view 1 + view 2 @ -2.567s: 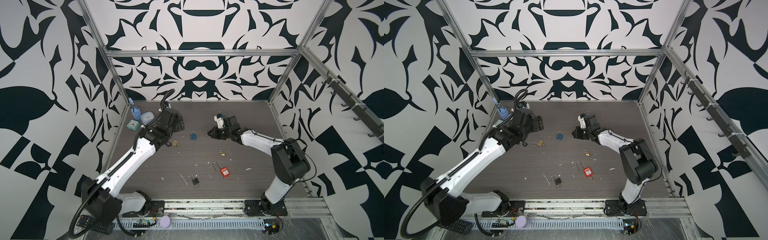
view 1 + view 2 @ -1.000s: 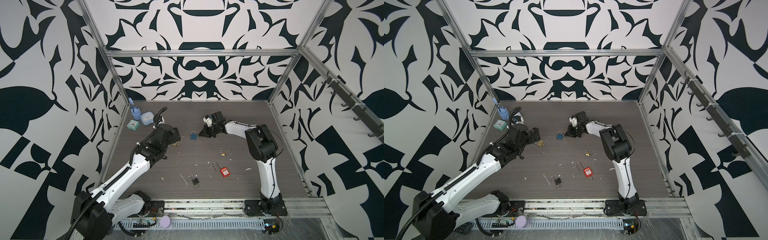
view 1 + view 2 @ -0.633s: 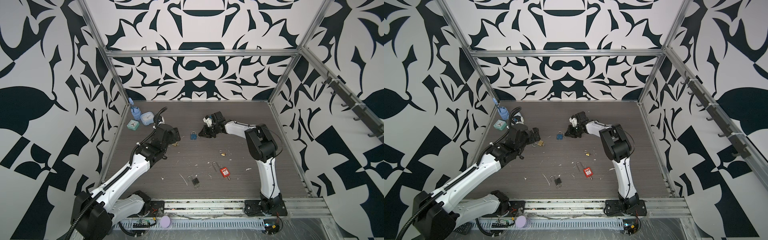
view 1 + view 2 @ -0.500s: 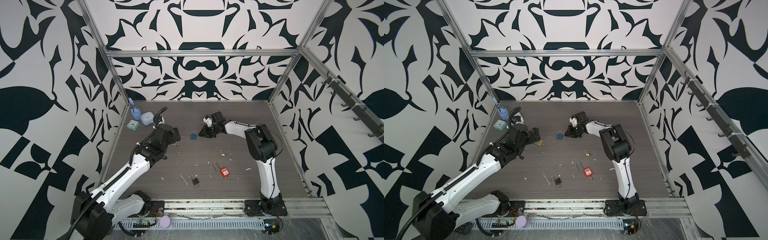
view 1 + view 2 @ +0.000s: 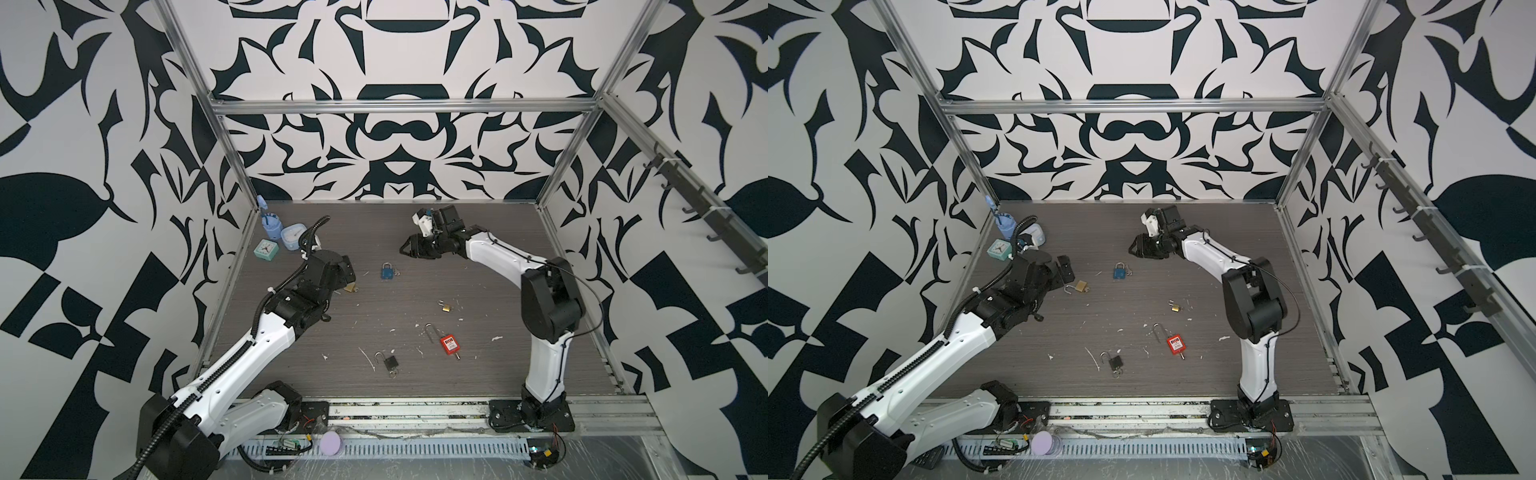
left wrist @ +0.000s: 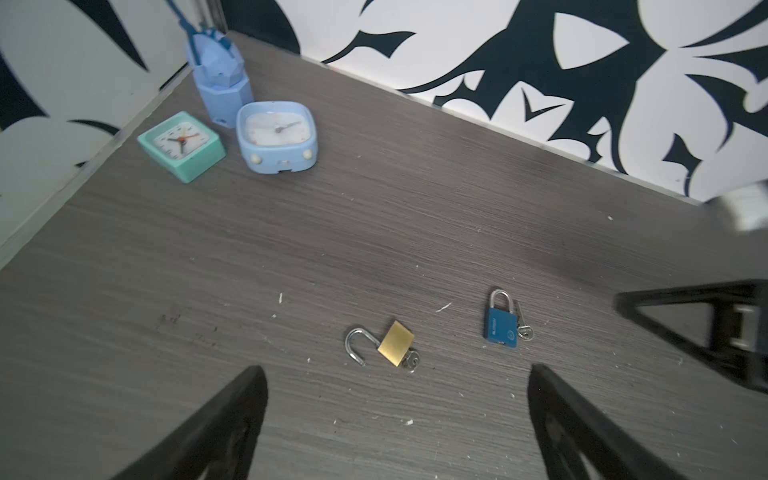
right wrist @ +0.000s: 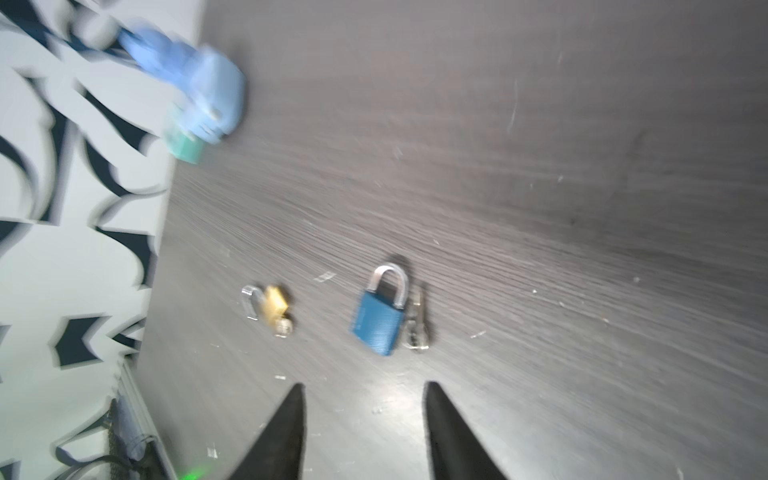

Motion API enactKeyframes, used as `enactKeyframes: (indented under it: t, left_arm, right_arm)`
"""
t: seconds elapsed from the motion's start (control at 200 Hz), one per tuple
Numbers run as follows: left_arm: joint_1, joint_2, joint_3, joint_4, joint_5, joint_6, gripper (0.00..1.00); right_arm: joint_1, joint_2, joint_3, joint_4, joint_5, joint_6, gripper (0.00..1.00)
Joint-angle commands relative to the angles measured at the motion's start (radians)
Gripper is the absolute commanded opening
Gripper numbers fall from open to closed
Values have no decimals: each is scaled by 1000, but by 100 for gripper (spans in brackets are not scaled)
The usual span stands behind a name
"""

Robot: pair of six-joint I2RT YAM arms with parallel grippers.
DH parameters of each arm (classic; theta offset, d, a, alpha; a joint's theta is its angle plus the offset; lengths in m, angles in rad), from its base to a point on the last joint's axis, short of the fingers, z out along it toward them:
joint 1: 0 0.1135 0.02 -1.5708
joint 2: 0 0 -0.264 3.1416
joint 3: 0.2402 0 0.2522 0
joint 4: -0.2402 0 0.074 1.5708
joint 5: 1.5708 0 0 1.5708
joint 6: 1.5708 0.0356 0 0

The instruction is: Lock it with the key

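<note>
Hovering with its fingers parted and nothing between them, the right hand (image 7: 363,384) hangs just short of a blue padlock (image 7: 378,324) that lies flat on the desk (image 5: 478,374), its shackle seated and a small silver key (image 7: 415,328) loose against its side. Across the middle, the left hand (image 6: 397,368) is spread wide above a brass padlock (image 6: 397,343) whose shackle stands swung open, with a second key (image 6: 411,361) at its base, seemingly in the keyhole. By that layout the blue lock looks finished and the brass one appears to be the step in hand. The next move likely calls for the left hand to come down and pin the brass body while the shackle is pressed home and the key turned. A red padlock (image 5: 450,344), a black padlock (image 5: 390,363) and a smaller brass padlock (image 5: 446,307) lie nearer the front, their shackles apparently open.
</note>
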Motion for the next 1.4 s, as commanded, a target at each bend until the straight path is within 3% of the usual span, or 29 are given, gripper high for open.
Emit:
enactKeyframes:
  t: [0.0,0.08,0.1,0.26,0.415,0.565,0.67,0.81,0.91,1.125,1.395]
  left_arm:
    - [4,-18,33,-194,-121,-158,99]
    - [4,-20,20,-270,-130,-243,99]
    - [4,-21,13,-282,-126,-263,99]
    - [6,-33,-40,-358,-45,-399,99]
    - [27,-20,-55,-378,53,-498,99]
    - [109,34,-59,-325,258,-562,100]
    - [157,105,-45,-302,385,-589,98]
    - [164,214,19,-321,469,-619,94]
    - [164,310,57,-324,506,-632,92]
    - [165,471,178,-342,513,-621,90]
    - [164,667,323,-339,540,-612,87]
  right_arm:
    - [9,-180,-103,6,0,-109,75]
    - [14,-294,-220,47,-15,-125,98]
    - [15,-322,-249,55,-16,-128,99]
    - [15,-543,-469,150,25,-128,99]
    - [11,-700,-665,346,131,7,99]
    - [2,-775,-777,437,161,-8,99]
    - [1,-771,-783,378,152,-30,99]
    - [8,-746,-820,388,13,-70,88]
    - [61,-761,-879,449,-4,-144,87]
    - [310,-741,-954,574,134,-484,91]
    - [457,-579,-924,664,255,-668,90]
